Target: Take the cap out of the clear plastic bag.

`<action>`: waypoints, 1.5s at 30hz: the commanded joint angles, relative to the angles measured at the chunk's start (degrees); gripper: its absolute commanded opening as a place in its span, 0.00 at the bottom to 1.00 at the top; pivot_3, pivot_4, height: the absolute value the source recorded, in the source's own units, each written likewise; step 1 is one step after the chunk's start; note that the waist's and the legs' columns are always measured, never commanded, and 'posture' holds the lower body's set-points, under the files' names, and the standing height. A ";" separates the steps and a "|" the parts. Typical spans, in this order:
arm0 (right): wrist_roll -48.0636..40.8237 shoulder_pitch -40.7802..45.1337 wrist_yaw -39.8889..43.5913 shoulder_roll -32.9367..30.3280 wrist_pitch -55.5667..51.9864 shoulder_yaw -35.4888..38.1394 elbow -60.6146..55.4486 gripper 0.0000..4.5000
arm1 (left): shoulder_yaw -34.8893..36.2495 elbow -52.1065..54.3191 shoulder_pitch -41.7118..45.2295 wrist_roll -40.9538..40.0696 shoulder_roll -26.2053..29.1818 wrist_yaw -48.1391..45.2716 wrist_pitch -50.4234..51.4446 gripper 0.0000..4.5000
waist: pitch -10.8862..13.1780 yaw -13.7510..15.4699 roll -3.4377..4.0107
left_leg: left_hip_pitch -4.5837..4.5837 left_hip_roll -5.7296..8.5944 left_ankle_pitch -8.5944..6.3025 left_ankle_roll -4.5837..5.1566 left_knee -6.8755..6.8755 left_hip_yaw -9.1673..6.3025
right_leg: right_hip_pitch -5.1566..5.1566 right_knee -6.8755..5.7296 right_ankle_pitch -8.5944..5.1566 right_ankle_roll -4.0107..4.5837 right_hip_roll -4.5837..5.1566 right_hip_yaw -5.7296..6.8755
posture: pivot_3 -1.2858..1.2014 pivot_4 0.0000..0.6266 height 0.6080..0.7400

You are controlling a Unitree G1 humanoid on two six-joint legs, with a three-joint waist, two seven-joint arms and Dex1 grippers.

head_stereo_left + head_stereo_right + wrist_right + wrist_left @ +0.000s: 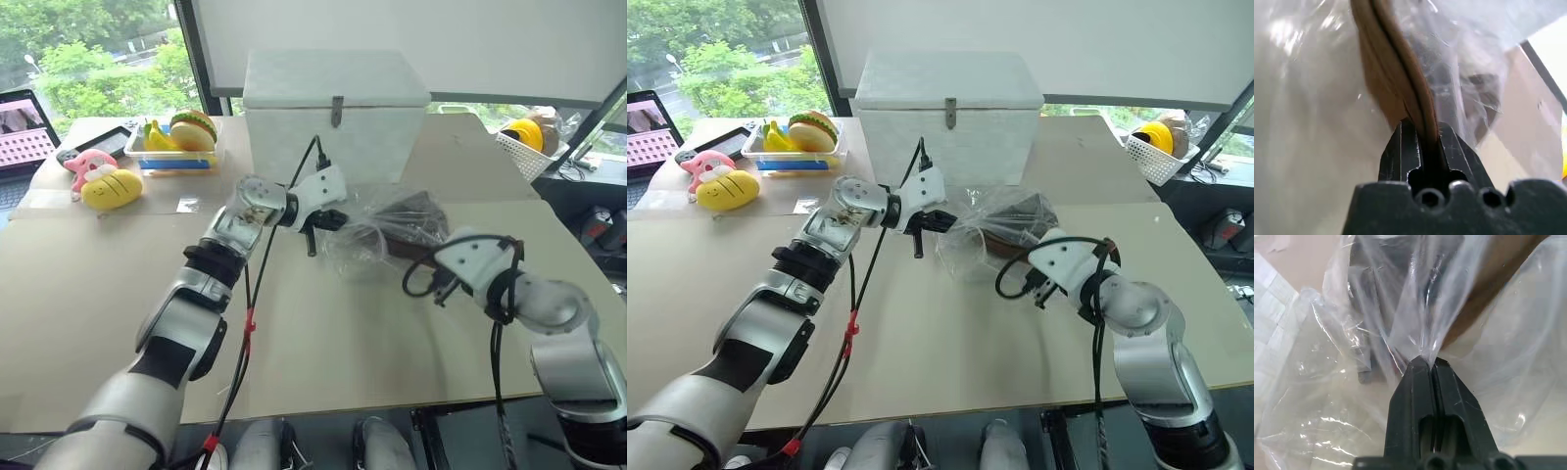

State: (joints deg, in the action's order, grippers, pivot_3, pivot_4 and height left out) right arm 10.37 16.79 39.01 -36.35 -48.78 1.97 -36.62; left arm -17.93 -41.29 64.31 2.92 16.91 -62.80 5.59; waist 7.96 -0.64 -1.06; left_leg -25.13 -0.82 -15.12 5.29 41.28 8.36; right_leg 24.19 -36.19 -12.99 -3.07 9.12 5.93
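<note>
Left end effector (1425,363) pinches the clear plastic bag (367,230); right end effector (1420,128) pinches the cap (1388,63). Risk: thin film may tear or slip free under opposing pull.

Left tool (333,221) pinching clear plastic bag (377,235), brown cap (411,217) inside, white box (335,113) behind

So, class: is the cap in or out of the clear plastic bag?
Mostly in: the cap sits within the clear plastic bag; the right claw pinches its brown edge.
</note>
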 commanded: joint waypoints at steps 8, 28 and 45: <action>-8.69 11.14 -6.88 16.40 -11.83 -0.72 -9.91 0.00 | -0.07 -1.57 0.15 1.80 -0.05 0.53 -0.07 0.00 | 0.00 -0.01 0.01 | -0.03 0.03 0.00 0.00 -0.09 -0.01 | 0.05 -0.13 0.01 0.01 -0.01 0.03 | 0.52 0.24 0.87; -46.54 2.62 3.79 9.13 -24.66 14.52 -23.38 0.00 | 0.89 -1.94 0.39 2.58 0.04 0.57 -0.73 0.00 | 0.00 0.57 0.01 | -0.07 0.10 -0.02 0.03 -0.11 -0.13 | 0.06 -0.39 0.01 0.02 0.06 0.07 | 0.52 0.24 0.87; -34.38 -8.12 -5.56 -11.94 -10.05 -4.80 -18.31 0.00 | 1.22 -1.22 0.03 3.36 -0.13 -0.13 -0.27 0.00 | 0.01 1.19 -0.02 | -0.05 0.05 -0.07 0.12 0.10 -0.11 | 0.11 -0.33 -0.03 0.06 0.13 -0.04 | 0.52 0.24 0.87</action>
State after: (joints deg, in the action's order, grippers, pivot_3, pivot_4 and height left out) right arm -22.56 7.78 31.72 -48.92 -62.03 -1.50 -50.70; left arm -17.25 -43.97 63.48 6.55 16.64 -63.12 5.27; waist 7.97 0.55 -1.09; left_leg -25.19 -0.77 -15.19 5.41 41.40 8.26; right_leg 24.30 -36.50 -13.02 -3.01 9.26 5.89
